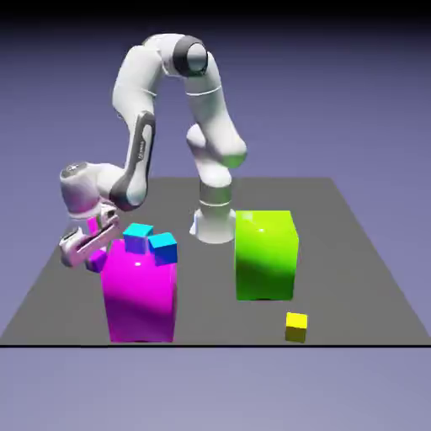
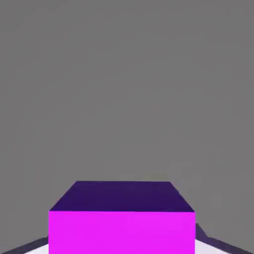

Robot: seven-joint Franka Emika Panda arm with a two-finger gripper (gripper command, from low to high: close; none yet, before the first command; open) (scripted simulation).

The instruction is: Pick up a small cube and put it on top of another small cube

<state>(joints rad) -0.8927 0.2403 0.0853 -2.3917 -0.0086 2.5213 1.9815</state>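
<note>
We had the tool (image 1: 98, 259) clamped on the small purple-magenta cube (image 2: 121, 232), beside the big magenta block (image 1: 141, 295). Two blue cubes (image 1: 138, 237) sat at that block's top.

A big, glossy magenta block (image 1: 140, 299) stands near the left front edge of a dark grey table (image 1: 206, 324), and a big lime-green block (image 1: 264, 257) stands right and farther back.

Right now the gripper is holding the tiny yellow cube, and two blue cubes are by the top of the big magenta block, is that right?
Not quite: the gripper holds the tiny purple-magenta cube, as the hand view shows.
</note>
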